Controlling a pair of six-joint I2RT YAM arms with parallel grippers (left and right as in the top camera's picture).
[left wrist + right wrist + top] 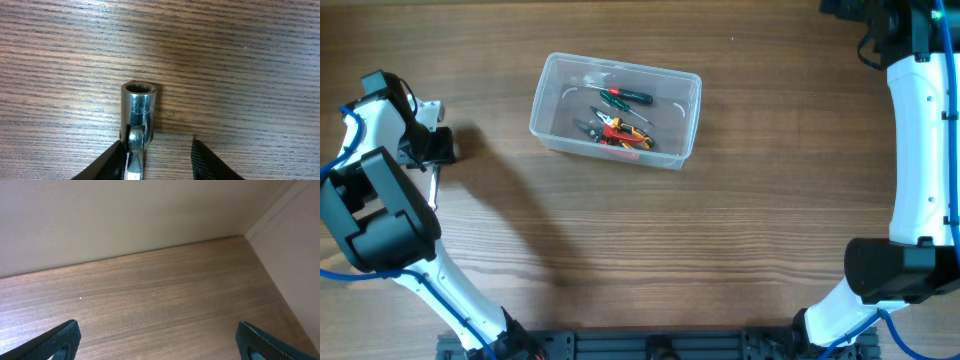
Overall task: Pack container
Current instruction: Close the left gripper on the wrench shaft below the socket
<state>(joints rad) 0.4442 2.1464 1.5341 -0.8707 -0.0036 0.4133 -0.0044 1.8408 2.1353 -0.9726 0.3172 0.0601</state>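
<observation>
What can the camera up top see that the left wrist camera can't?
Only overhead: the clear container holding a green-handled screwdriver and red-handled pliers, plus the right arm. Only the left wrist: the hollow end of a shiny socket wrench, right against one finger, with a gap to the other. Both: the wooden table and the left gripper.

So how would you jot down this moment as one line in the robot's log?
left pincer: open, straddling socket wrench on table | right pincer: open, empty | container: tools inside
</observation>
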